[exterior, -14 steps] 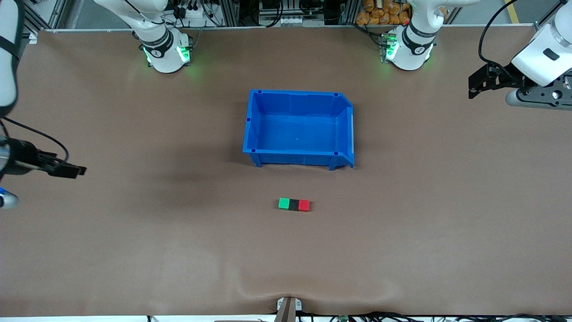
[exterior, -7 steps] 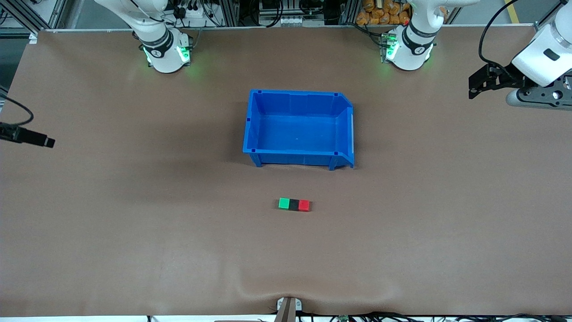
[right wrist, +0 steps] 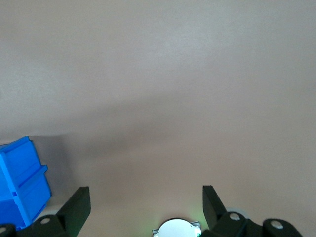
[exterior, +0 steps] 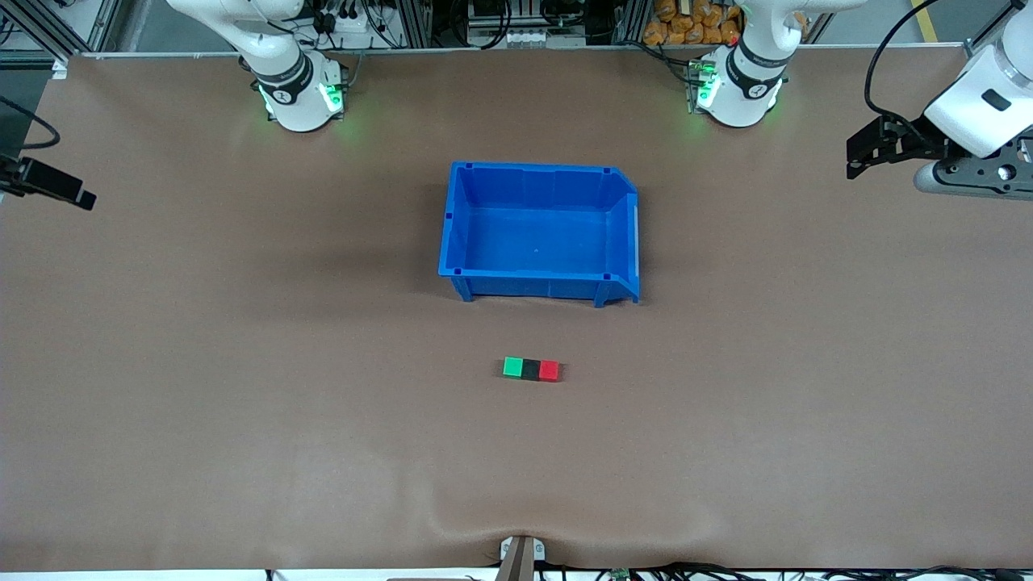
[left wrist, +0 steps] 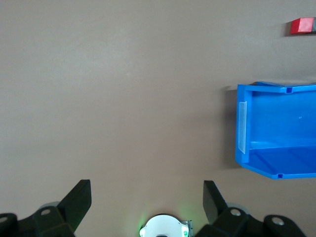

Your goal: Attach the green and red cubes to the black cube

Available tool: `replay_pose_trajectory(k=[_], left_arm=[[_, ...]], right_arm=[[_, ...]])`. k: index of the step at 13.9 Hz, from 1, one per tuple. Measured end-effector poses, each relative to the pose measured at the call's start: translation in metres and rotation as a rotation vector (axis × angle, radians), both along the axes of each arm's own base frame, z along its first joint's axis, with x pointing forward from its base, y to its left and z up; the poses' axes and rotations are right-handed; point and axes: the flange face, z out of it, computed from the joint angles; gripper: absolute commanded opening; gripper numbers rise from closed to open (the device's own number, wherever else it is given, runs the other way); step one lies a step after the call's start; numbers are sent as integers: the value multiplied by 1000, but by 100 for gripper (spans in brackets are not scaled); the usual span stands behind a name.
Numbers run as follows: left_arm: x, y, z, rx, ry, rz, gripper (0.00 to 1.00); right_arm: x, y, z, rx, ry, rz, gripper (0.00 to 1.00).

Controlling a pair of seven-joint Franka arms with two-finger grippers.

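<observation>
Withdrawal of the right arm is the only change noted: over the last second its gripper [exterior: 81, 198] has travelled from a spot over the table at the right arm's end, level with the blue bin's [exterior: 539, 284] front wall, up toward the base side and almost out at the edge of the front view. Its wrist view shows both fingers [right wrist: 75, 203] spread wide with nothing between them. The left gripper [exterior: 857, 157] has not moved; it hangs over the left arm's end of the table, jaws likewise apart and empty. The cubes have stayed put: green cube [exterior: 512, 367], black cube [exterior: 530, 369] and red cube [exterior: 549, 370] lie in one row on the table [exterior: 242, 420], faces touching, black in the middle, nearer the front camera than the bin. Judgement: attachment appears complete, both arms are clear, and no further handling seems required.
</observation>
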Motion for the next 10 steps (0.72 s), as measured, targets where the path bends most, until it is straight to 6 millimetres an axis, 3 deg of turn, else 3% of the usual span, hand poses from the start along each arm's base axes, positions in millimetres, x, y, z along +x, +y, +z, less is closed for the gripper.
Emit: replay_pose_trajectory(k=[5,10], left_arm=[[0,0,0,0,0,0,100],[0,0,0,0,0,0,100]], right_arm=[[-23,-4,-2,7,-49,8,100],[-25,6,0,8,-64,30,100]])
